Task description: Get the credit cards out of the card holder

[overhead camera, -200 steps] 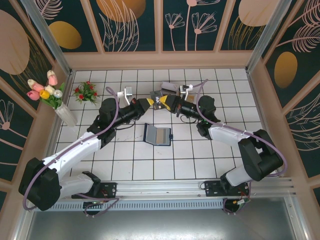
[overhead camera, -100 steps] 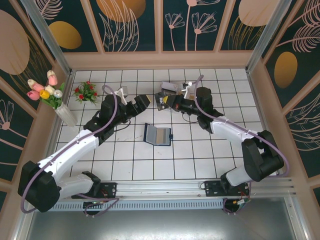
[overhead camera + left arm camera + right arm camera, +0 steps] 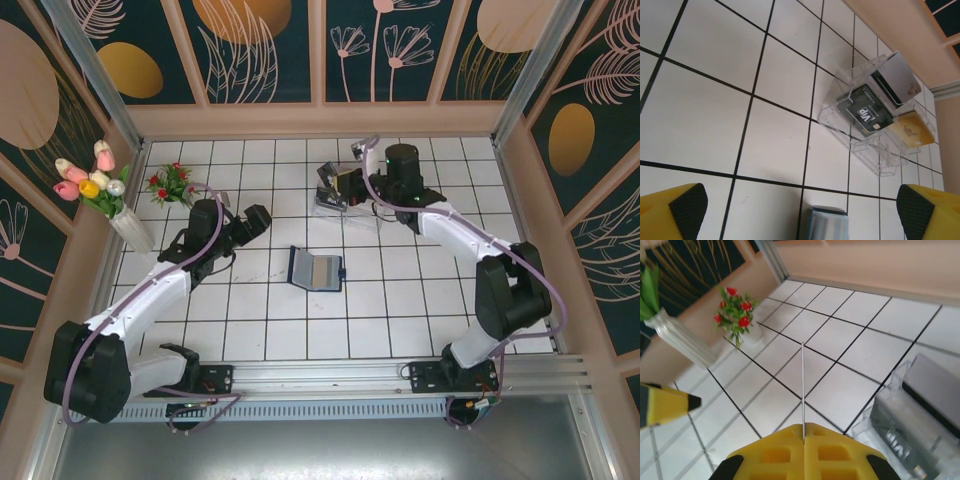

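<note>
Left gripper (image 3: 800,207) has sprung apart, backing off the clear tray (image 3: 867,152), where right gripper (image 3: 803,429), clamped on 1 credit card (image 3: 803,385), arrives to drop it

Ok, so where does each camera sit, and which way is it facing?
Top external: above and behind both arms, looking down on them and the tiled table.
Left wrist: on the left arm, facing the clear tray; the left gripper open at the bottom corners.
Right wrist: on the right arm, facing the red flowers; the right gripper pinches a credit card edge-on.
Shared: both wrist views catch the clear tray.
</note>
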`<state>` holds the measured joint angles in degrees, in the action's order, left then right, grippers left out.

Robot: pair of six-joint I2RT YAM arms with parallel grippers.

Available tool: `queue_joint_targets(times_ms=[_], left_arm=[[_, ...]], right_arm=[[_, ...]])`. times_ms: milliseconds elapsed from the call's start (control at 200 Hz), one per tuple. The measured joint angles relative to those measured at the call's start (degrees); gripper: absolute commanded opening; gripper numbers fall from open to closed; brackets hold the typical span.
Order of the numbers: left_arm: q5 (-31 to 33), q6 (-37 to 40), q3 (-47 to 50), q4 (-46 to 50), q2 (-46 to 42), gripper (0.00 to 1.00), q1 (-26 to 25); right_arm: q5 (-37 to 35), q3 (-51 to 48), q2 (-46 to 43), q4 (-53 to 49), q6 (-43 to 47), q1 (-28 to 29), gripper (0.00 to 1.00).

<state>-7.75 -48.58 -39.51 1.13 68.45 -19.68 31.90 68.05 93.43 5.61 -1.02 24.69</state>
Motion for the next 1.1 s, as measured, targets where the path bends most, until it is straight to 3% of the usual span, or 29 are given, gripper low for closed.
queue_joint_targets(times_ms=[210,520,1096], left_arm=[[-1.9,2.5,0.0,0.0,0.5,0.99,0.3],[-2.9,4.0,-0.6,0.5,4.9,0.99,0.3],[-4.5,5.1,-0.6,1.0,7.4,0.99,0.3]], right_arm=[[0.5,14.3,9.3,-11.0,17.6,0.0,0.0],[0.2,24.6,20.2,-24.0,37.9,0.0,0.0],[-4.7,28.4,25.5,-31.6,50.2,0.0,0.0]])
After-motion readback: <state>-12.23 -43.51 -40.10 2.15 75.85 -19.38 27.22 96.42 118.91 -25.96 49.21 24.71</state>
